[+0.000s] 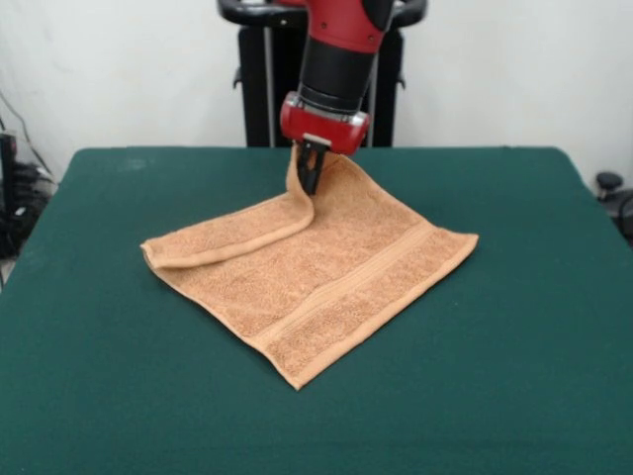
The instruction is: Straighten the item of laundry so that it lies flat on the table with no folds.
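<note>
Hand: I see the hand (310, 176) low over the far part of the table (554, 376), hanging from the red and black arm (336, 59) that comes down from above.

Hand state: its dark fingers are pressed together on the far corner of the towel (326, 287); the cloth rises up around them on both sides, so I read it as pinching that corner.

Towel position: the orange-tan towel lies near the middle of the table, turned like a diamond, with one corner pointing to the camera and the opposite corner at the hand.

Towel relative to the hand: almost all of the cloth spreads out below and in front of the hand, toward the camera; only the pinched corner is lifted off the table.

Fold: along the left far edge a strip is doubled over onto the towel, from the hand down to the left corner, so here it is not flat.

Flat part: the right and near parts lie flat, with a woven band running beside the near right edge.
</note>
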### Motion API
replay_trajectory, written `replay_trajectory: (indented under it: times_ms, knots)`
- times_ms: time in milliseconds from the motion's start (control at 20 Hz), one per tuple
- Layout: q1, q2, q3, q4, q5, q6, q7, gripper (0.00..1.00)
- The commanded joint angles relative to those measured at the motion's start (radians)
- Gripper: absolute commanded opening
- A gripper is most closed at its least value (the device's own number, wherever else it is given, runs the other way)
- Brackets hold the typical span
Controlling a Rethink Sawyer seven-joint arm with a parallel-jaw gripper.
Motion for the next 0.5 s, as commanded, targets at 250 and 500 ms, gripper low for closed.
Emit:
replay_trajectory:
  times_ms: [250,500]
  knots:
    - [0.03,0.031,0.025,-0.095,0.071,0.056,0.131,0.0]
    - [0.004,-0.011,0.017,-0.039,0.036,0.069,0.123,0.0]
